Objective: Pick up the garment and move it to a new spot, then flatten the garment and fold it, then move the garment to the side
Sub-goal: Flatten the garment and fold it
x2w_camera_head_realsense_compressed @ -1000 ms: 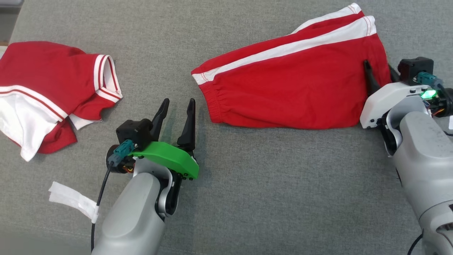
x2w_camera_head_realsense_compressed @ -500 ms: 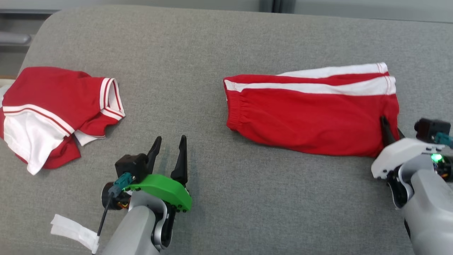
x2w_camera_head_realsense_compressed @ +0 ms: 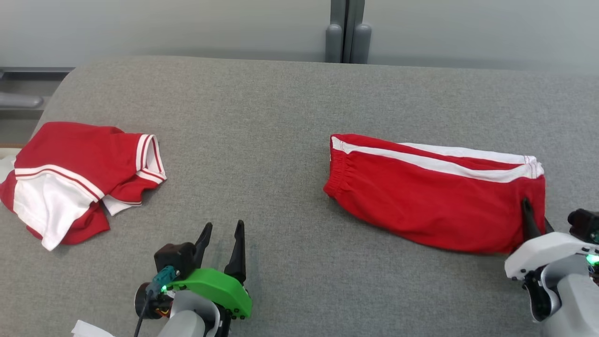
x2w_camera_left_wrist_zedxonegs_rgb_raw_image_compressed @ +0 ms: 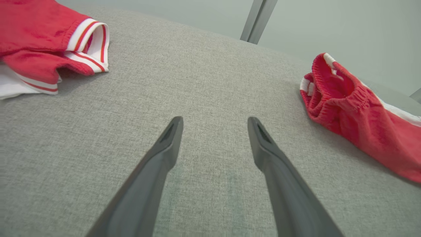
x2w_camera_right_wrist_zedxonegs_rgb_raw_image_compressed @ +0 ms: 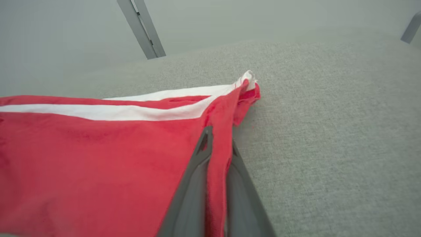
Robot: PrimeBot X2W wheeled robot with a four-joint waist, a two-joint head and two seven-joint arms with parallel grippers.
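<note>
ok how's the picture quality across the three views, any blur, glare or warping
Head view: even, soft light, sharp, no glare, faint shadow under the red shorts. Left wrist view: wide-angle stretch makes the left gripper loom large, grey upholstery weave crisp. Right wrist view: hazy and soft, far wall washed out, right gripper blurred close up.

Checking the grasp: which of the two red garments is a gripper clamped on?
The shorts with white side stripes, pinched at the leg end by the right gripper; the shirt lies untouched.
</note>
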